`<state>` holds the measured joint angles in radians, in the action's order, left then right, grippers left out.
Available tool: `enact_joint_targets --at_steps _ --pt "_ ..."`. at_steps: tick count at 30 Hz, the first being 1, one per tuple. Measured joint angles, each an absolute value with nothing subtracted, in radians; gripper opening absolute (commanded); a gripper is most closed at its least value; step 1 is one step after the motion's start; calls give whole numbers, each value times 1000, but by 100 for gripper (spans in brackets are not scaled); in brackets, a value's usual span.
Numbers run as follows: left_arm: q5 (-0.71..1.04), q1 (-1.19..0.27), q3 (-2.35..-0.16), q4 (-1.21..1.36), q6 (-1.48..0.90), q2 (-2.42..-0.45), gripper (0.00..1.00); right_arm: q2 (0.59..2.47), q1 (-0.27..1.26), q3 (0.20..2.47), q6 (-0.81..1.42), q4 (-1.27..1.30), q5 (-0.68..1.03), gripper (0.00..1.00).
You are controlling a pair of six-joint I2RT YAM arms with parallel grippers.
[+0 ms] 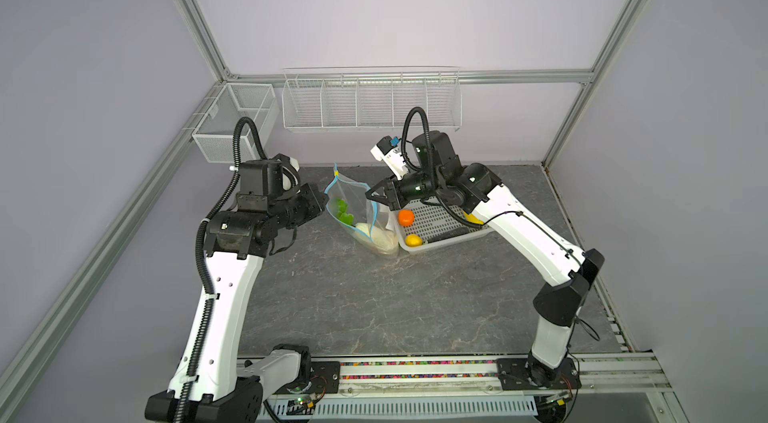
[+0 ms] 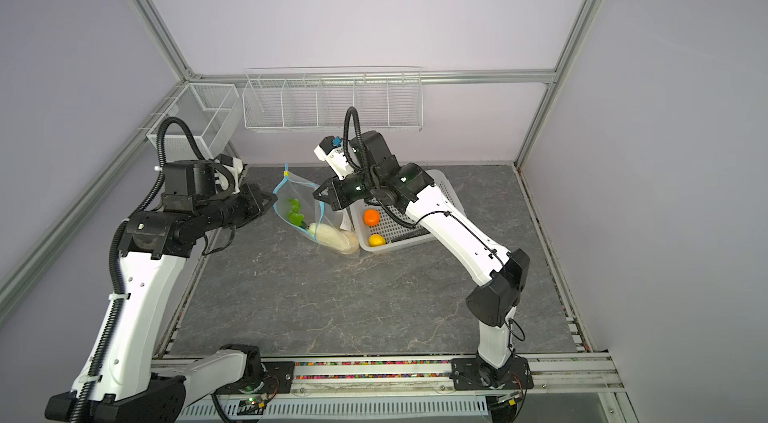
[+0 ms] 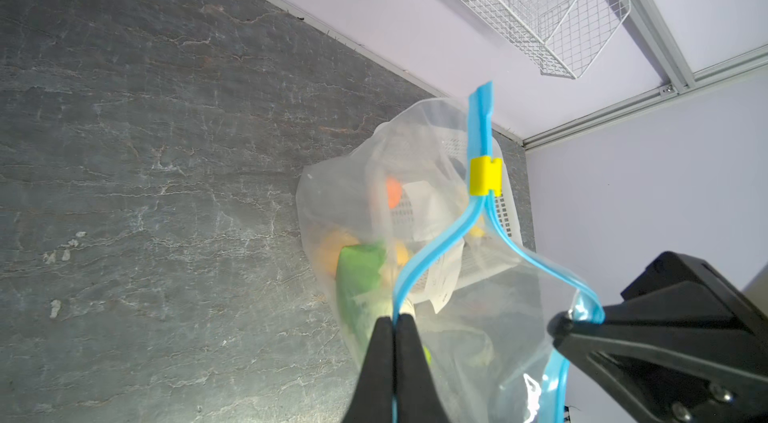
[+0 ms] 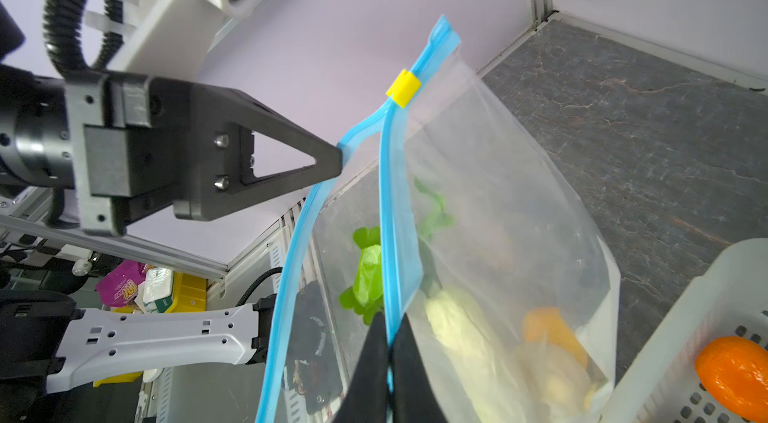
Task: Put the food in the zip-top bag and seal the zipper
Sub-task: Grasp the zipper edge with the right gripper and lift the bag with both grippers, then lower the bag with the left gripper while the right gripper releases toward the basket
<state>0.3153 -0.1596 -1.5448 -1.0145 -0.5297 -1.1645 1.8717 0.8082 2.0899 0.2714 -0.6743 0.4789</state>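
Here the basket (image 1: 434, 220) with an orange fruit (image 1: 406, 217) touches the zip-top bag (image 1: 352, 198).

Above the dark veined surface (image 1: 353, 308) hangs the zip-top bag (image 1: 357, 200), its base below and between the left pincer (image 1: 323, 202) and right pincer (image 1: 368, 193). A white basket (image 1: 436, 246) touches the bag, beneath the right pincer's arm.

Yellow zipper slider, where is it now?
In both top views the yellow slider sits at the blue zipper's far end, back-left of the white basket, near the back wall.
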Motion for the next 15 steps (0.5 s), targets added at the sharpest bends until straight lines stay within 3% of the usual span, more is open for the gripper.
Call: enact_joint_targets --at_steps 10,15 --pt "280 -82 -1666 -1095 -464 -1159 0 1925 820 2084 348 -622 529 7" --pt "257 -80 -1655 -1098 -450 -1150 0 1927 818 1977 408 -536 563 7"
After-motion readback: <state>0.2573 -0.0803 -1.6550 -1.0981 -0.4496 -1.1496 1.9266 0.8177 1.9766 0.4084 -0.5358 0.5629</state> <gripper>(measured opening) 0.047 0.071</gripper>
